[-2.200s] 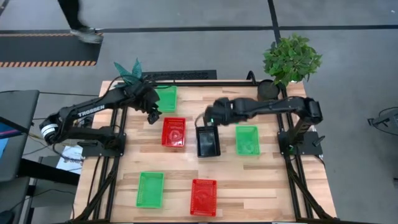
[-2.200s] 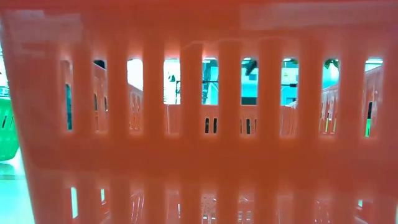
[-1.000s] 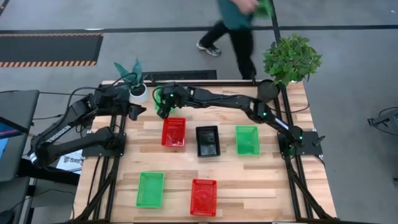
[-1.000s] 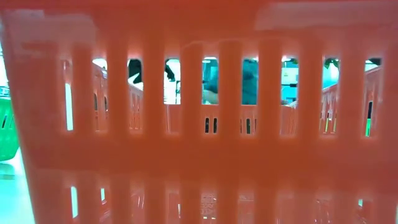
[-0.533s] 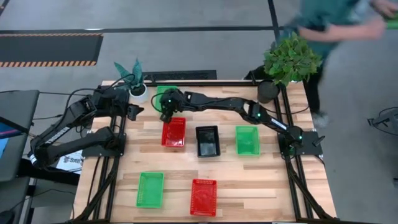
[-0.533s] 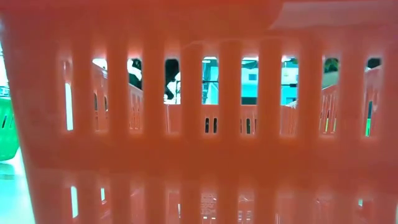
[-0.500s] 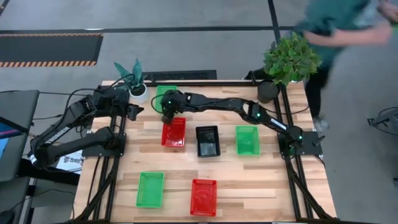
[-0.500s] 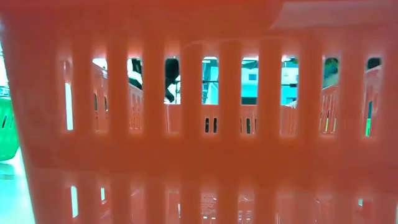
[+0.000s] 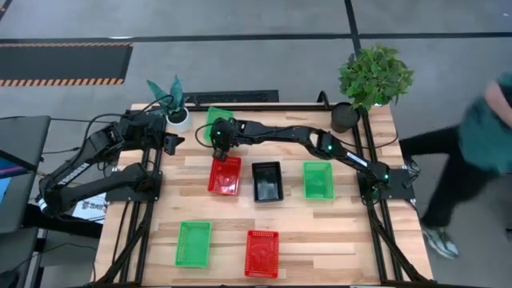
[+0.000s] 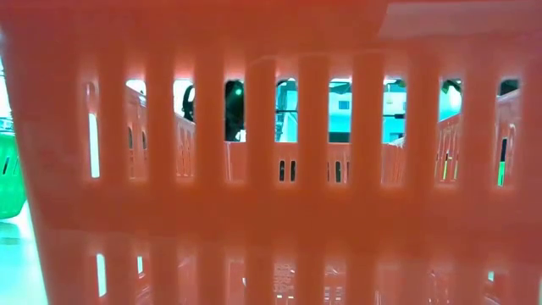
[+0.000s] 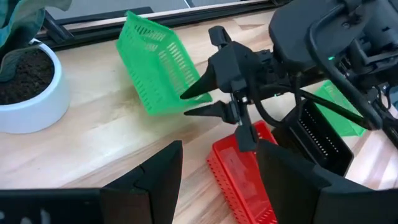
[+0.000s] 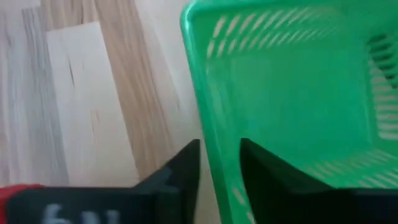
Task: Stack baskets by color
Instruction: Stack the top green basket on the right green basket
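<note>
Right fingers (image 12: pixel 219 163) pinch tilted green basket (image 11: pixel 163 62) wall

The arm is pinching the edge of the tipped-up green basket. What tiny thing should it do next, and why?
Probably finish closing on the wall, then lift a little. The right gripper has one finger inside and one outside the rim of the green basket, which is tilted up off the table. A firm hold should come before it is carried to another green basket.

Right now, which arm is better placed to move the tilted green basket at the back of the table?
The right. Its gripper already has its fingers on either side of the green basket's wall, tilting it. The left gripper waits apart, near the white pot.
</note>
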Motion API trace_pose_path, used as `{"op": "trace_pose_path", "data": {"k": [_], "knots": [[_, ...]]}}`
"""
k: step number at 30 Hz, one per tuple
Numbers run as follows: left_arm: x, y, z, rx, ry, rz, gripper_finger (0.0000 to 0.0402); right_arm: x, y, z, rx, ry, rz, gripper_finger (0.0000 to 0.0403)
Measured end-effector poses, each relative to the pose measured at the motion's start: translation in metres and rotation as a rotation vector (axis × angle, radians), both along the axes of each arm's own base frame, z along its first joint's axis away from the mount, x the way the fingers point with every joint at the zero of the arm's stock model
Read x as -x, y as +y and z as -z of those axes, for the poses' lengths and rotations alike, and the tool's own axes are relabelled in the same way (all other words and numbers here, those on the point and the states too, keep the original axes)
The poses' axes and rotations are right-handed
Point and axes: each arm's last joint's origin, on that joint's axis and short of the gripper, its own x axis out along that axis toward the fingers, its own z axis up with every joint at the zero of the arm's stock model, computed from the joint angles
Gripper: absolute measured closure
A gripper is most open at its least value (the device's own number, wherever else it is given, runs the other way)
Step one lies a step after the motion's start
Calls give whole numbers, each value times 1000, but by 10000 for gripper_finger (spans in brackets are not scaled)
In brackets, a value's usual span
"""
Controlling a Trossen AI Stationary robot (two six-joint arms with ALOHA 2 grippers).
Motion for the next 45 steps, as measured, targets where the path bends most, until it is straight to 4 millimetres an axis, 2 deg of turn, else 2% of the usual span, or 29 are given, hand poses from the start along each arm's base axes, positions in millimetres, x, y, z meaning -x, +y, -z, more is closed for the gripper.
{"op": "trace_pose_path", "data": {"k": [6, 12, 15, 18, 24, 30, 37, 40, 45], "knots": [[0, 0, 0, 0, 0, 0, 209, 1, 0, -5, -1, 15, -2, 384], [0, 0, 0, -1, 0, 0, 209, 6, 0, -32, 2, -31, 14, 393], [0, 0, 0, -1, 0, -1, 209, 12, -1, -63, 4, -90, 33, 394], [0, 0, 0, -18, 6, -3, 209, 26, -2, -111, 7, -186, 61, 396], [0, 1, -1, -21, 3, -11, 209, 73, 7, -191, 68, -188, 107, 396], [0, 1, -1, -20, 3, -10, 209, 137, 40, -259, 82, -126, 61, 396], [0, 1, -1, -15, -1, -16, 209, 214, 104, -302, -20, 10, 8, 399], [0, 1, -1, 11, -16, -40, 209, 248, 131, -317, -9, 43, 11, 394], [0, 1, -1, 29, -27, -63, 209, 290, 171, -335, 24, -1, 11, 396]]}}
